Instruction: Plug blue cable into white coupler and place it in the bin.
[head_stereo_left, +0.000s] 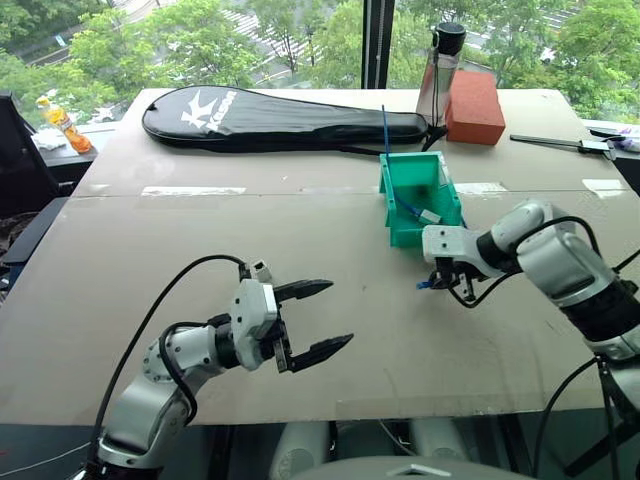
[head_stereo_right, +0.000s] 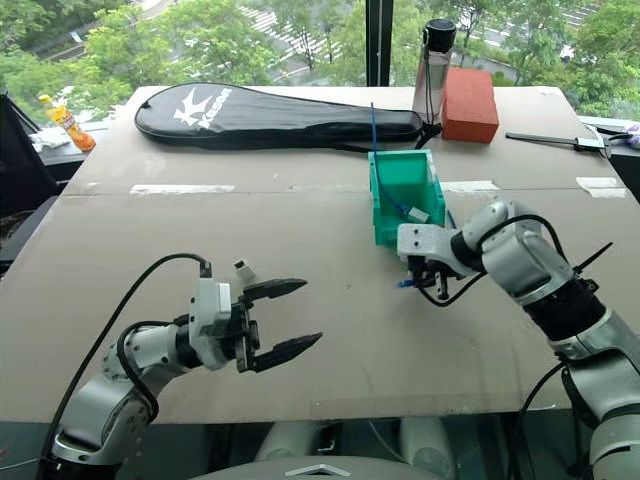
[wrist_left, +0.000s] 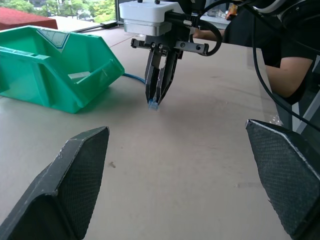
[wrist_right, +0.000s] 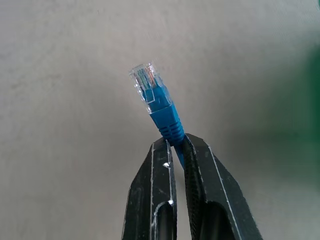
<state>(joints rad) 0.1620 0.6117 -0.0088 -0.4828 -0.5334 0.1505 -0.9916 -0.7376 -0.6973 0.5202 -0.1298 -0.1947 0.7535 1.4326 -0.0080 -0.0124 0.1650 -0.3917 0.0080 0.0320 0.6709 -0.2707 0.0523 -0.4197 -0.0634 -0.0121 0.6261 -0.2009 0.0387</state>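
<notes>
Protruding from the right end effector (wrist_right: 176, 150), blue cable (wrist_right: 159, 106) shows a clear plug tip

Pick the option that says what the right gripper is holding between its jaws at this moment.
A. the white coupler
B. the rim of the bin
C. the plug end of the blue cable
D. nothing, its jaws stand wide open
C: the right gripper has its jaws shut on the blue cable just behind the clear plug, beside the bin.
</notes>
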